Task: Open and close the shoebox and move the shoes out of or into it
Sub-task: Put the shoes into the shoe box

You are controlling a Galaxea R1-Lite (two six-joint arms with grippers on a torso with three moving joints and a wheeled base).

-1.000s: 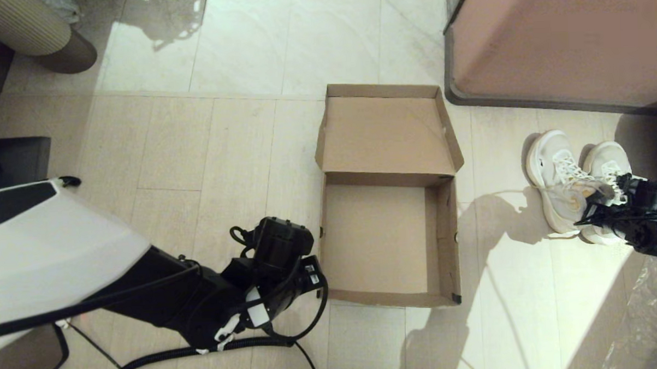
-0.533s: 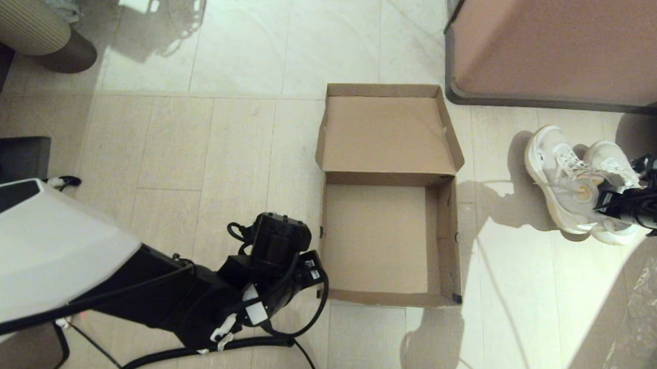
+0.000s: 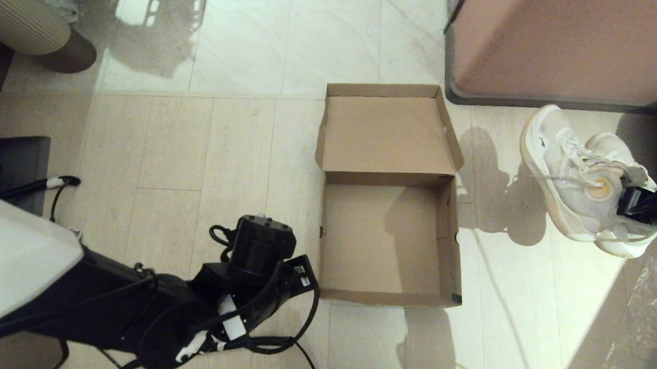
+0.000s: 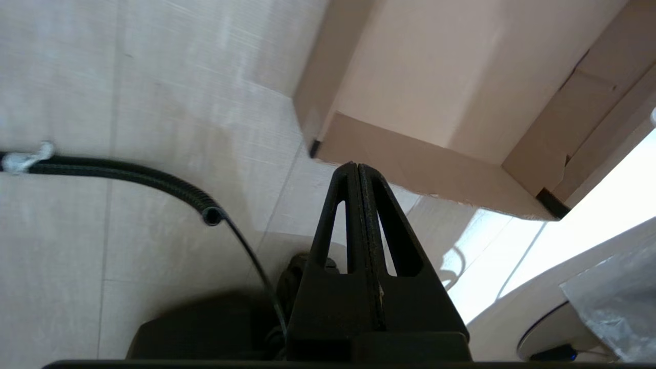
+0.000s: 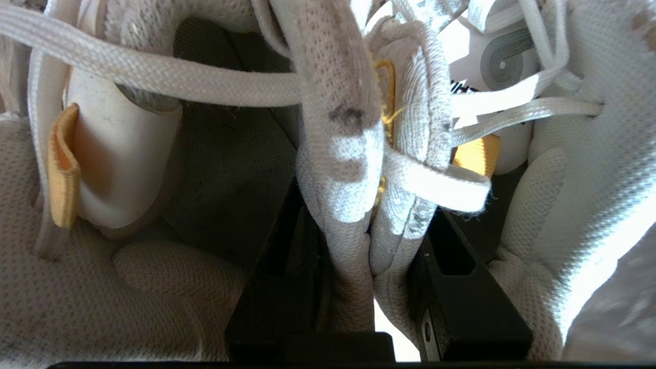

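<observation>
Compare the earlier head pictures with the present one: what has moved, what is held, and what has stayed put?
The right tool, shut on the inner collars of both shoes, has lifted the pair off the floor; they now look larger and higher by the cabinet. The left tool, shut, has drawn back slightly toward the robot. The shoebox stays open and empty, unmoved.

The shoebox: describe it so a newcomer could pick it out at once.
On the tiled floor, left of the large pinkish-brown cabinet, lies the plain brown cardboard shoebox, its hinged lid folded back flat. It is empty, unlike the white mesh sneakers pinched together in the right gripper.
</observation>
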